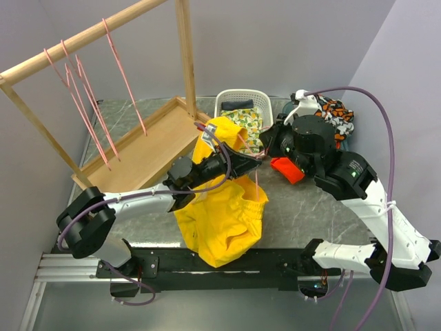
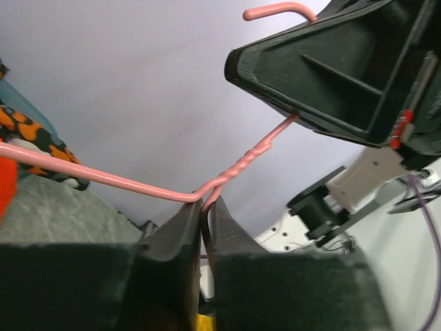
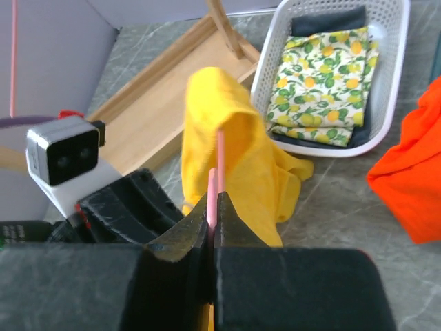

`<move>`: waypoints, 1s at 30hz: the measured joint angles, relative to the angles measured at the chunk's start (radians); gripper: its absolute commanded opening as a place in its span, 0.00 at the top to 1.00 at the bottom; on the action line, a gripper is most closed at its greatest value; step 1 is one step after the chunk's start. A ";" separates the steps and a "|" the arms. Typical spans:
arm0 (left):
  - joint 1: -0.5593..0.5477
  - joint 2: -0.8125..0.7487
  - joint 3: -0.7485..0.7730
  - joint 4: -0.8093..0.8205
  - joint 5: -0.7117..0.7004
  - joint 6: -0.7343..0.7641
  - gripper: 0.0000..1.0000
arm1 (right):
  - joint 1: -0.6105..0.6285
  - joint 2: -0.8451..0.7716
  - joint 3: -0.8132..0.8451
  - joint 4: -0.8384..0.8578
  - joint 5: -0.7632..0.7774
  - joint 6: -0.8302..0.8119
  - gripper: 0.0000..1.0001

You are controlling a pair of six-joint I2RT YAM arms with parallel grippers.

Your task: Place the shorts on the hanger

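The yellow shorts (image 1: 222, 214) hang in a bunch between the two arms, with one part raised (image 3: 224, 145) and the rest sagging to the table. The pink wire hanger (image 2: 89, 176) is held by both grippers. My left gripper (image 2: 204, 201) is shut on it just below the twisted neck (image 2: 241, 165), and the hook (image 2: 279, 10) shows above. My right gripper (image 3: 213, 203) is shut on a pink wire of the hanger (image 3: 220, 155), right in front of the shorts. From above, the left gripper (image 1: 247, 164) and right gripper (image 1: 270, 146) meet over the shorts, and two short pieces of hanger wire (image 1: 257, 183) show.
A wooden rack (image 1: 83, 38) at the back left carries several pink hangers (image 1: 89, 103) above a wooden tray (image 1: 141, 152). A white basket (image 1: 241, 96) holds a lemon-print cloth (image 3: 327, 76). An orange-red cloth (image 1: 286, 169) and a black-white-orange patterned cloth (image 1: 337, 114) lie by the right arm.
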 measured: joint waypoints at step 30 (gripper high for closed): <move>-0.326 -0.381 0.162 -1.235 -0.477 0.009 0.31 | 0.046 0.101 0.071 0.034 0.013 -0.153 1.00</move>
